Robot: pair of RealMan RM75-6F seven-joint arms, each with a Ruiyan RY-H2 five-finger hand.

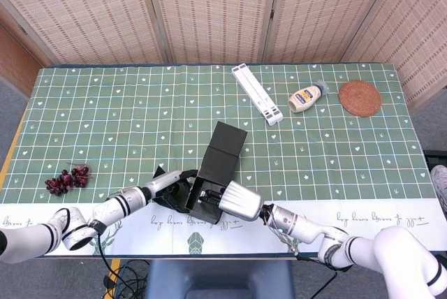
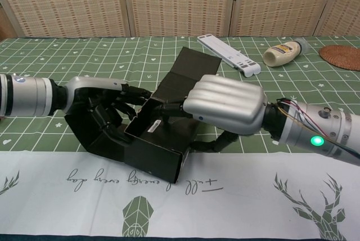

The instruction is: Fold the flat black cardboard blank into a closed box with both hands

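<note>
The half-folded black box [image 2: 160, 139] is sitting between the two hands at the table's near edge, its long flap standing open away from them. The left hand [image 2: 104, 106] is gripping the box's left wall, fingers curled over it. The right hand [image 2: 225, 106] is reaching into the box, fingers pressing the inside and thumb under its right side.

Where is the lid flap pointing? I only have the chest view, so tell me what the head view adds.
Observer: The head view shows the box lid flap stretching away from the robot, standing open.
Operator: Anything left of the left robot hand?
Observer: Yes, a bunch of dark grapes lies near the table's left edge, apart from the left robot hand.
Operator: And the right one?
Observer: The right robot hand covers the box's near right corner.
</note>
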